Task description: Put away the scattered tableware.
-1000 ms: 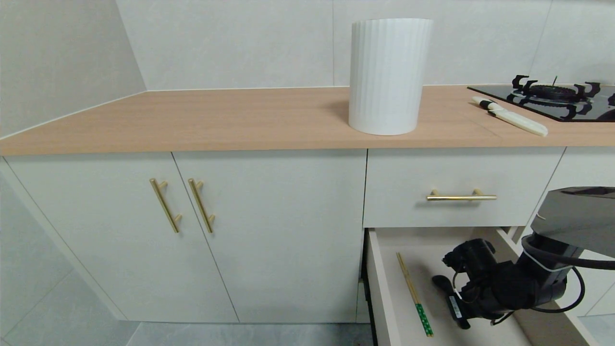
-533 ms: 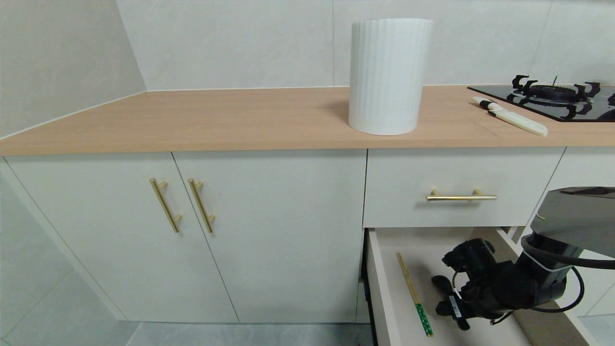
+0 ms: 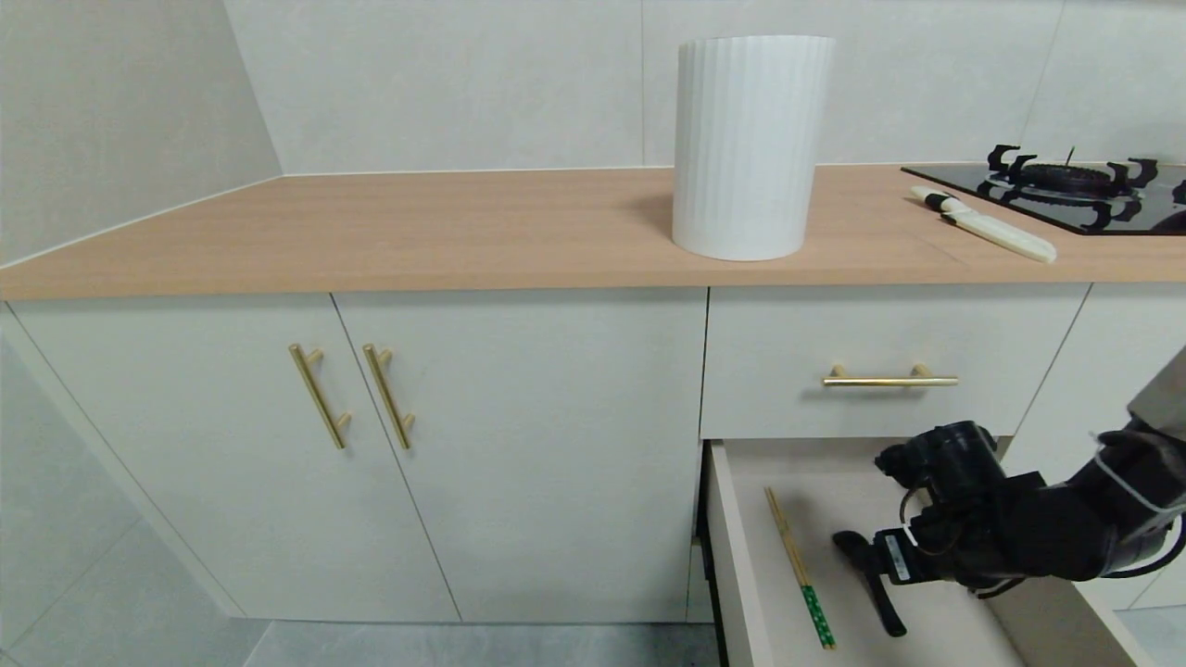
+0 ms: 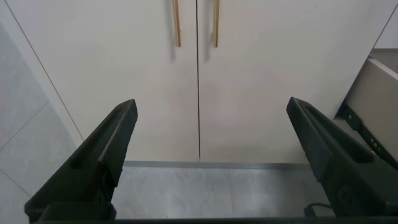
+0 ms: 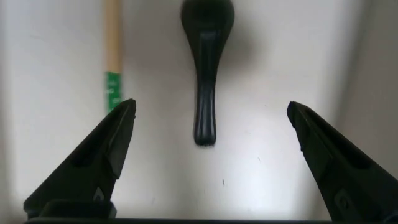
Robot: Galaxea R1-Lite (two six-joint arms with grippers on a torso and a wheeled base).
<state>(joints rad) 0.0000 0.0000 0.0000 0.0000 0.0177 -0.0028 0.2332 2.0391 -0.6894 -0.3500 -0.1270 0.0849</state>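
Note:
The lower drawer (image 3: 737, 556) stands pulled out at the lower right of the head view. On its floor lie a pair of wooden chopsticks (image 3: 799, 567) with green ends and, beside them, a black spoon (image 3: 866, 574). My right gripper (image 3: 903, 554) hovers just above the spoon, open and holding nothing. In the right wrist view the spoon (image 5: 206, 68) lies free between the spread fingers of that gripper (image 5: 211, 165), with the chopsticks (image 5: 112, 59) off to one side. My left gripper (image 4: 211, 162) is open and empty, low in front of the cabinet doors (image 4: 199, 81).
On the wooden counter (image 3: 417, 227) stand a tall white ribbed container (image 3: 747, 148) and a white knife (image 3: 984, 225) next to the black gas hob (image 3: 1066, 190). A shut drawer with a gold handle (image 3: 889, 380) sits above the open one. Two cabinet doors have gold handles (image 3: 352, 396).
My right arm has lifted and its gripper has opened above the spoon, which stays lying in the drawer. The chopsticks have not moved.

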